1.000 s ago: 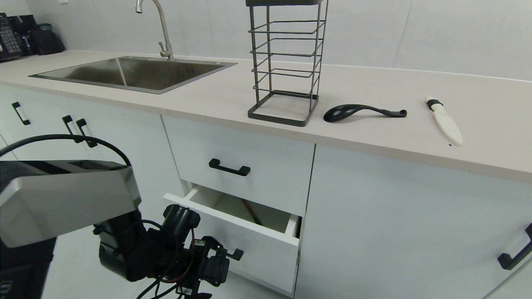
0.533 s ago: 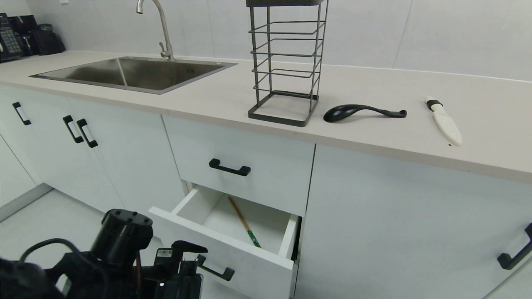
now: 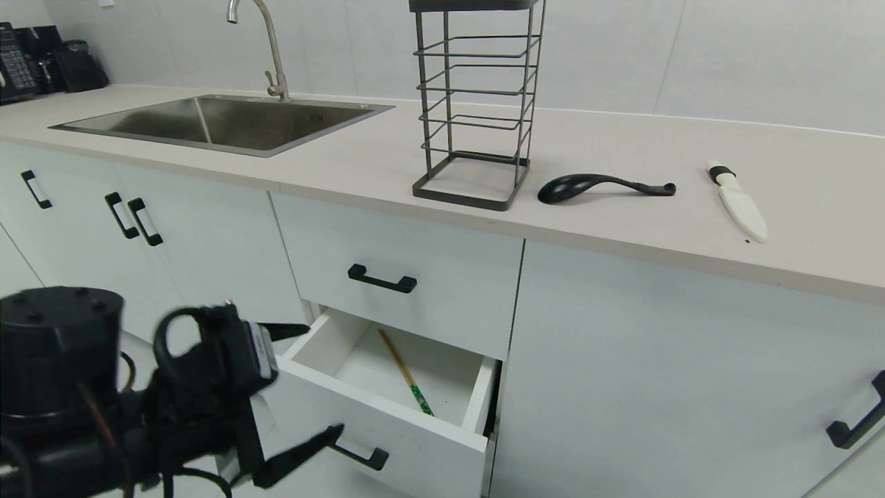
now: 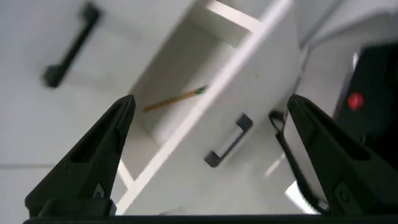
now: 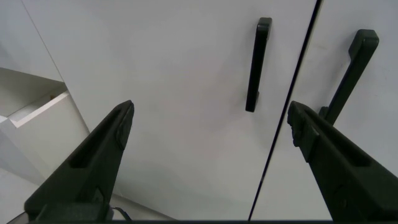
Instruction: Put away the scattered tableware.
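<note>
A black spoon (image 3: 601, 185) and a white knife with a black band (image 3: 738, 202) lie on the beige counter (image 3: 622, 145), right of a tall wire rack (image 3: 476, 104). Below the counter, the lower drawer (image 3: 380, 408) stands pulled out, with a chopstick (image 3: 404, 370) lying inside. My left gripper (image 3: 308, 387) hangs open just left of the drawer front, its fingers apart from the black drawer handle (image 3: 359, 453). The left wrist view shows the chopstick (image 4: 174, 99) and drawer handle (image 4: 229, 140) between the left gripper's (image 4: 211, 106) spread fingers. My right gripper (image 5: 211, 112) is open, facing cabinet doors.
A steel sink (image 3: 221, 121) with a tap is set in the counter at the left. The upper drawer (image 3: 401, 277) is closed. Cabinet doors with black handles (image 3: 131, 221) flank the drawers; two vertical handles (image 5: 258, 65) show close ahead in the right wrist view.
The lower drawer has slid farther out, revealing the chopstick. My left gripper has come off the drawer handle and drawn back left and upward, still wide open.
</note>
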Robot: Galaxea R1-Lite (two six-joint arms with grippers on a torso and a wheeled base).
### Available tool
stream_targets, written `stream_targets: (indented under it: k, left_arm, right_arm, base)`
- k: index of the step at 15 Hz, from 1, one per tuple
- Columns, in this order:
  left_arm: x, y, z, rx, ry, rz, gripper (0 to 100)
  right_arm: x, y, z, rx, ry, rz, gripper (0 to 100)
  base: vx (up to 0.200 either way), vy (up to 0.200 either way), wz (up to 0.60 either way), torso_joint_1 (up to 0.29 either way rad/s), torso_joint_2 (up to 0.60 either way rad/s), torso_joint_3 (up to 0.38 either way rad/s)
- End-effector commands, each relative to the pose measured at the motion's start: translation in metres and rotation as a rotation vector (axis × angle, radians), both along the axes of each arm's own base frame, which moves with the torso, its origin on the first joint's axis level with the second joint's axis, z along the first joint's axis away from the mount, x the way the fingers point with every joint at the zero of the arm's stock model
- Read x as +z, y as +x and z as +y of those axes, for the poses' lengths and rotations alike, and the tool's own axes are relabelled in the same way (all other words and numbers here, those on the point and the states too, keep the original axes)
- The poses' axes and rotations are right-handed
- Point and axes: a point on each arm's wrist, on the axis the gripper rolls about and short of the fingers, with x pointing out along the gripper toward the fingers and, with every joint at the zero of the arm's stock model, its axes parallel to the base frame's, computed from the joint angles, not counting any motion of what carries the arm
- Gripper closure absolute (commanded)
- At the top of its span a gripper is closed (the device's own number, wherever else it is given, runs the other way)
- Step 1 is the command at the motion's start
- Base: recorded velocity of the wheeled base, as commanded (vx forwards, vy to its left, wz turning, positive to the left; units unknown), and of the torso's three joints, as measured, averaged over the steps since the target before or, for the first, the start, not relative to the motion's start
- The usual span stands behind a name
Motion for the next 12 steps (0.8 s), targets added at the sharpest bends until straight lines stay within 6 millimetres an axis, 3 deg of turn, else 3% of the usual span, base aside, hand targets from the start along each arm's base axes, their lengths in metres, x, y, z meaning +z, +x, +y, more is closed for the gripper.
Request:
stream_targets:
  k: [1,4,5,6,9,12]
  left_arm:
    - [0.013,0.002,0.039,0.249,-0.161,0.039,0]
    - [-0.018,0.033,0.044,0.293,-0.133,0.192,0]
    - [-0.018,0.033,0.044,0.293,-0.133,0.192,0]
    - [-0.04,0.032,0.039,0.163,-0.061,0.235,0]
    - [-0.049,0.039,0.035,0.088,0.043,0.207,0]
    - [-0.05,0.054,0.002,-0.151,0.198,0.1,0]
  right_arm:
    - [0.0,0.0,0.0,0.001,0.0,0.0,0]
    - [0.0,0.0,0.0,0.001,0.0,0.001,0]
    - [0.0,0.0,0.0,0.001,0.0,0.001,0]
    - [0.0,0.0,0.0,0.001,0.0,0.001,0]
    - [0.0,0.0,0.0,0.001,0.0,0.0,0]
    - [0.0,0.0,0.0,0.001,0.0,0.0,0]
  base:
    - [0.0,0.0,0.0,0.0,0.0,0.0]
    - [0.0,0.0,0.0,0.0,0.0,0.0]
    - [0.0,0.0,0.0,0.0,0.0,0.0]
    - [0.0,0.0,0.0,0.0,0.0,0.0]
    - [0.0,0.0,0.0,0.0,0.0,0.0]
    - [0.0,0.0,0.0,0.0,0.0,0.0]
